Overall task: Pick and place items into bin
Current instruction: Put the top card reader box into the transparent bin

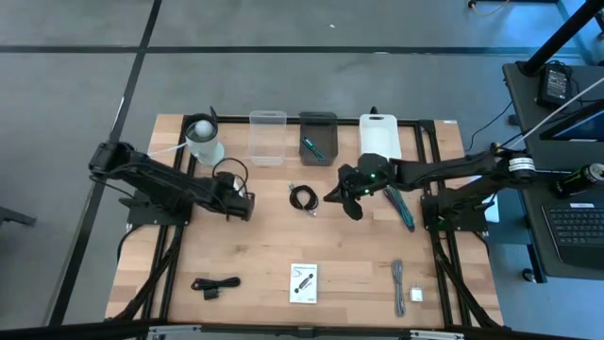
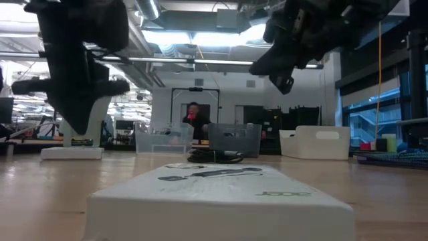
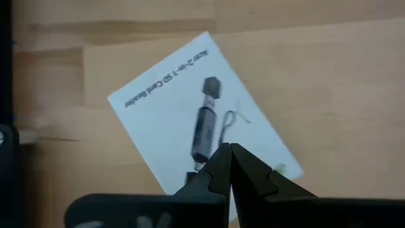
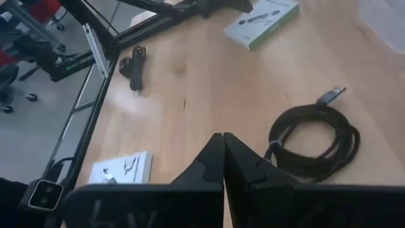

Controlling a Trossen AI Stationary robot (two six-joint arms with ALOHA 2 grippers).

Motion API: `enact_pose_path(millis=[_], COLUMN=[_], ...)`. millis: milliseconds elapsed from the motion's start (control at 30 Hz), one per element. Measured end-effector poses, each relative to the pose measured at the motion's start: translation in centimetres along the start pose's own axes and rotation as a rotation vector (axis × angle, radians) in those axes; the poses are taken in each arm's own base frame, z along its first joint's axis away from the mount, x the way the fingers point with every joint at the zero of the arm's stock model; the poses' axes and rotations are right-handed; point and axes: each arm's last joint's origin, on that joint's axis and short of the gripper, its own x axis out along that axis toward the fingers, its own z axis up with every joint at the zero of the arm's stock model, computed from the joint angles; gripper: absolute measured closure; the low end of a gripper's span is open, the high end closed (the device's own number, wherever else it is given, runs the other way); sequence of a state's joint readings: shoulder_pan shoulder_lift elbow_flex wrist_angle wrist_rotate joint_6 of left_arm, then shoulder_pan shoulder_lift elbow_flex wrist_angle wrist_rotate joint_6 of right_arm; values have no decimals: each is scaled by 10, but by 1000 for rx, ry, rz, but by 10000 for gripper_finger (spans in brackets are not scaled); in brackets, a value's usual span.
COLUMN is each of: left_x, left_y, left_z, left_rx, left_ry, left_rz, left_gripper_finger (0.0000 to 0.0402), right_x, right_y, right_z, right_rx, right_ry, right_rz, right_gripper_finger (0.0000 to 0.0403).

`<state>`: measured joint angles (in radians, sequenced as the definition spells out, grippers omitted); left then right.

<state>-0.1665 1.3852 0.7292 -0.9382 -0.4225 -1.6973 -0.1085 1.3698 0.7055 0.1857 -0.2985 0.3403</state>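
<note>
Right gripper point(image 1: 336, 196) is closed and empty, hovering over the bench point(image 1: 274, 236) just beside the black coiled cable point(image 1: 303, 197) — likely the next pick. Left gripper point(image 1: 247, 205) is closed, empty, moving farther off. Bins point(image 1: 318, 137) lie beyond both.

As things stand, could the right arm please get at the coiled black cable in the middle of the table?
Probably yes. The right gripper hangs shut just beside the coiled cable, with bare table around the coil and nothing lying on it. It would need to open first.
</note>
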Motion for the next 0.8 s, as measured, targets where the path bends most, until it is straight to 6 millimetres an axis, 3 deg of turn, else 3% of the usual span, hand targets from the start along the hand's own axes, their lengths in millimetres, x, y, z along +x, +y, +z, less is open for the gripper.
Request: enact_pose_path(millis=[367,800], left_x=[33,12], left_y=[-13,-15], left_z=[-16,-32], left_rx=[60,130], left_ry=[-21,56], left_rz=[75,-107], left_gripper_finger=[400,400], right_x=[10,10], right_y=[-2,-2], right_z=[1,2], right_rx=[13,11], right_ry=[-25,-33], right_rz=[31,33], right_gripper_finger=[402,402])
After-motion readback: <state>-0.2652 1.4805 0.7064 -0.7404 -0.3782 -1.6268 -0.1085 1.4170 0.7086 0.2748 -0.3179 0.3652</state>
